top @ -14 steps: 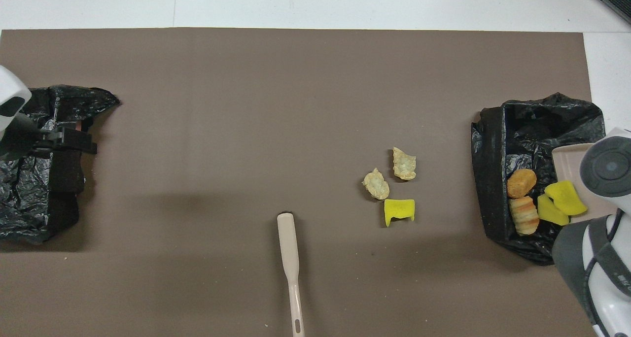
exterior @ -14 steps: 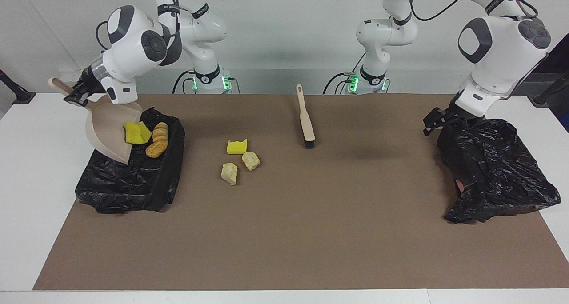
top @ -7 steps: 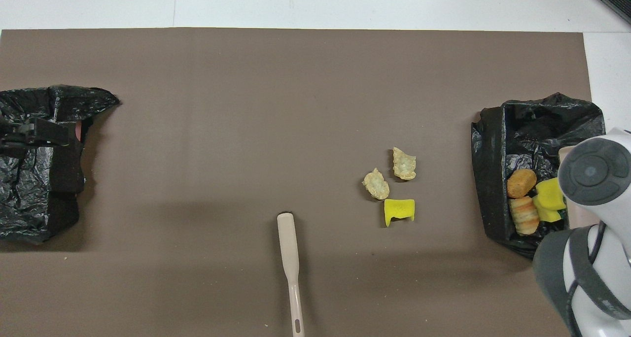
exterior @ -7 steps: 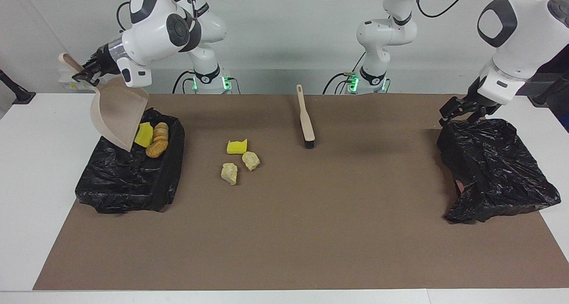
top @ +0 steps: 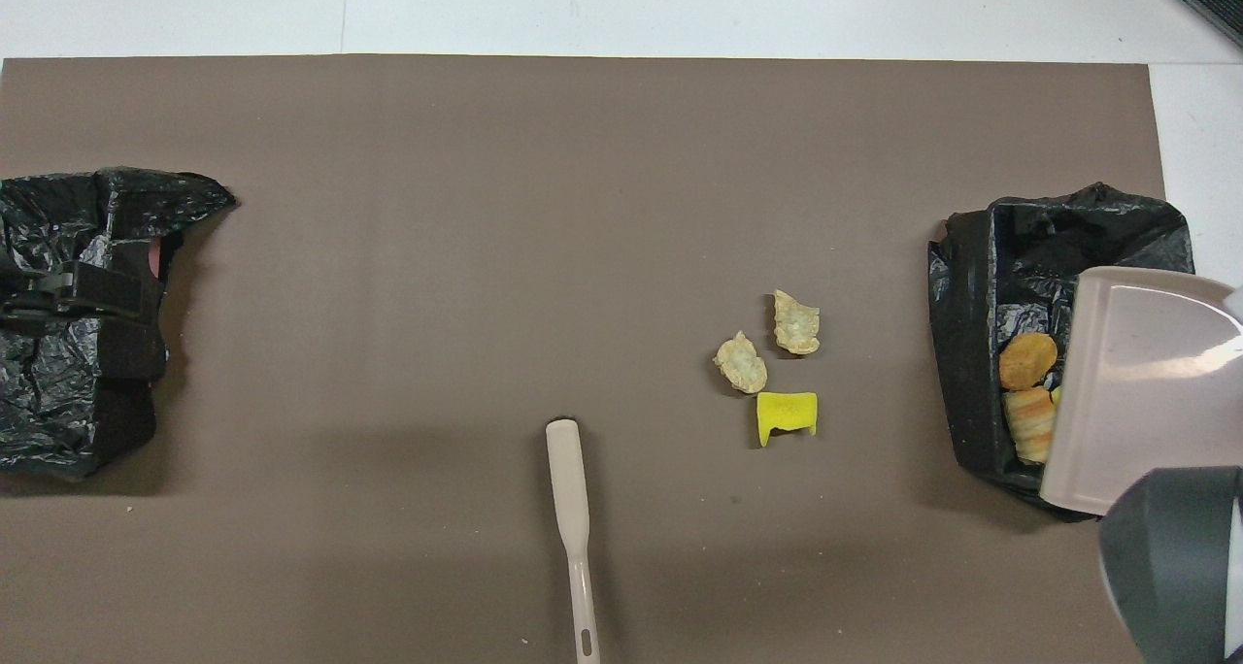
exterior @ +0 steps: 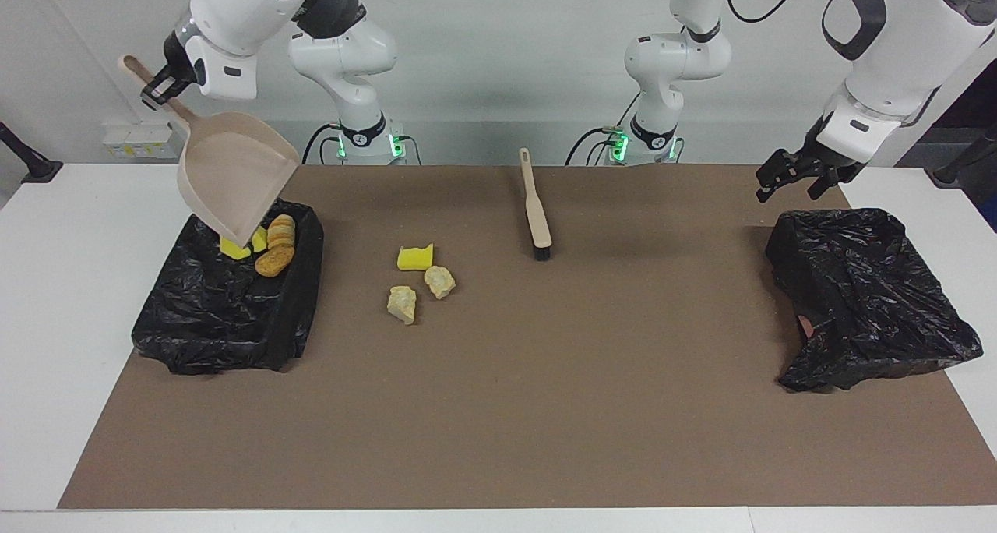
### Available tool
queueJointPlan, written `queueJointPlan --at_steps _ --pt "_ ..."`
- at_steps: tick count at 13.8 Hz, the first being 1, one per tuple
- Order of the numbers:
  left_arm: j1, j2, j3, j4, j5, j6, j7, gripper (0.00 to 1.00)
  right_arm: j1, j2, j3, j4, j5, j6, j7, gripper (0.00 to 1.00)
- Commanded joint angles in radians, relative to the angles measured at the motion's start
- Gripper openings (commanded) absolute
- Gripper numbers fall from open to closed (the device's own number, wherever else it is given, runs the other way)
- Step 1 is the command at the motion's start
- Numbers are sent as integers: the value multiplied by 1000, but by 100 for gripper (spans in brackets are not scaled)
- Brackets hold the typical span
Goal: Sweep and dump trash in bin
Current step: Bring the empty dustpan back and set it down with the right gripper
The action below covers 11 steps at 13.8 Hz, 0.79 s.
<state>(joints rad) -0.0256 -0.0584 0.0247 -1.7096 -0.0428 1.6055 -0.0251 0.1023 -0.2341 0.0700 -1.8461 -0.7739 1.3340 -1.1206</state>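
Loose trash [exterior: 420,277]: light, crumbly, soft scraps needing sweeping; right gripper [exterior: 160,89] is clamping the dustpan [exterior: 234,173] handle, left gripper [exterior: 798,176] is hanging open, empty.

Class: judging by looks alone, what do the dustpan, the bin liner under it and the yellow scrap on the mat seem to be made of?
dustpan: probably moulded plastic; smooth, glossy beige, one piece.
bin liner: thin plastic film; black, glossy, crinkled.
yellow scrap: likely sponge foam; bright, matt, cut edges.
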Motion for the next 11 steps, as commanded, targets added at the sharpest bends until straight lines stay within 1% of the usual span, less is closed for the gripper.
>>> queueJointPlan --at_steps 1,4,5,6,8,9,11 --pt "-22 -43 9 -44 44 1 55 100 -3 -10 34 7 189 -16 271 0" --pt "-22 -75 9 -90 47 37 83 100 -3 -7 92 15 428 17 659 0" --pt "-22 -75 9 -90 47 46 85 100 -3 1 103 24 500 39 758 0" --pt "-22 -74 9 -90 47 48 85 100 8 21 112 27 555 63 895 0" --pt "-22 -67 9 -82 46 53 85 100 69 85 139 53 634 96 1118 0" --pt "-22 -66 9 -81 46 53 83 100 101 117 146 67 642 108 1201 0" --pt "-23 -63 6 -76 43 56 73 100 180 212 149 134 709 163 1371 0"
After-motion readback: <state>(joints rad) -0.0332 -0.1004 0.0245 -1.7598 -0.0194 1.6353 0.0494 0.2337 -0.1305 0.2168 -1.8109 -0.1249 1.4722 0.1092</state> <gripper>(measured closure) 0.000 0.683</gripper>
